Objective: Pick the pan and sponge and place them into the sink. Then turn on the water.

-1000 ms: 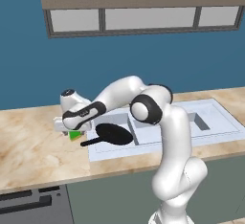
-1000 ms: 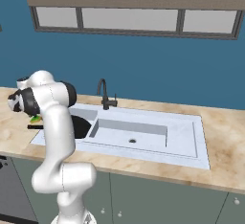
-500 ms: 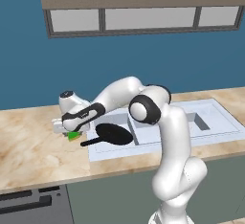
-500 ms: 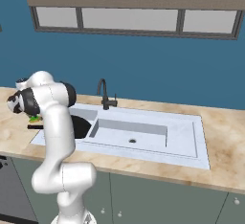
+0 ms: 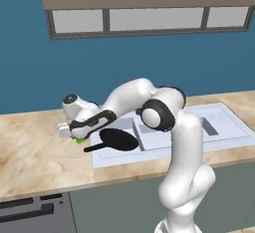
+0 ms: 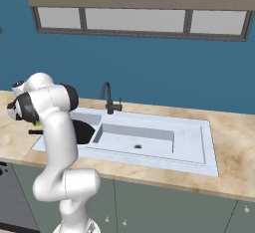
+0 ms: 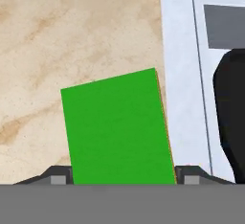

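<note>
From the left base camera, the white arm reaches left and low over the counter (image 5: 35, 157), its claw (image 5: 74, 136) down at the sponge (image 5: 78, 139), of which just a sliver of green peeks out under the hand. The sponge lies on the counter just off the left rim of the sink (image 5: 234, 127). The pan (image 5: 119, 140) rests at the sink's left end, tilted over the near rim, its handle poking out leftward toward the counter, close beside the sponge.

From the right base camera, the arm's elbow hides most of the hand; a speck of green from the sponge (image 6: 36, 123) shows beside it. The pan (image 6: 82, 130) sits in the left part of the sink (image 6: 191, 147), and the black faucet (image 6: 108, 97) stands behind on the rim; I see no stream from it.

From the hand camera, the sponge (image 7: 119, 129) sits slightly askew between the two fingertips (image 7: 57, 177), which flank its left and right edges right up against it. The claw is closed onto the sponge, which lies on the tan counter (image 7: 72, 31). To the right runs the pale sink rim (image 7: 182, 74), with the black pan (image 7: 232, 113) at the edge
</note>
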Available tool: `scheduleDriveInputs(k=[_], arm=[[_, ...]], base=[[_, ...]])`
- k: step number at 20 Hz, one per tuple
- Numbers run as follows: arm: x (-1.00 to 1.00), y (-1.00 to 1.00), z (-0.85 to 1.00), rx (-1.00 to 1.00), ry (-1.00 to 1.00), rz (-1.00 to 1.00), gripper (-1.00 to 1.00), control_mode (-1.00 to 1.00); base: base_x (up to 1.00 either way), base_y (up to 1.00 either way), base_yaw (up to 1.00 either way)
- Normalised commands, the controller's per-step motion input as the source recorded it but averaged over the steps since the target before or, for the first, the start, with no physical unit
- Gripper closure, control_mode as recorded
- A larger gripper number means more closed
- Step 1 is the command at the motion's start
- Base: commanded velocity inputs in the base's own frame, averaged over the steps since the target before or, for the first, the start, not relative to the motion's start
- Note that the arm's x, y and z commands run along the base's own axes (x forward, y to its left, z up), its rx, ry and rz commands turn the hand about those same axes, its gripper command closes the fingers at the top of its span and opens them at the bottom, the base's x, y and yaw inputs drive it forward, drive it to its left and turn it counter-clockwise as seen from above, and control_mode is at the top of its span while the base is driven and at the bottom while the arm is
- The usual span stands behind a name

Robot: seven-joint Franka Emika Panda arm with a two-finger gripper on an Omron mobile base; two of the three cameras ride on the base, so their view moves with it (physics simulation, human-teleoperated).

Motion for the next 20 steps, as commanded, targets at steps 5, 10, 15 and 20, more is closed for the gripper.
scheduleDriveInputs(k=[5, 10, 15, 20], arm=[[-0.04, -0.71, 0.05, -0.03, -0.16, 0.04, 1.00, -1.00], [0.00, -0.69, 0.00, 0.01, -0.09, 0.01, 1.00, -1.00], [0.00, -0.62, 0.06, 0.10, -0.03, 0.00, 1.00, -1.00], [0.04, -0.45, 0.01, 0.16, 0.00, 0.00, 1.00, -1.00]], base=[[0.00, 0.00, 0.00], [0.00, 0.00, 0.00], [0.00, 0.00, 0.00], [0.00, 0.00, 0.00]])
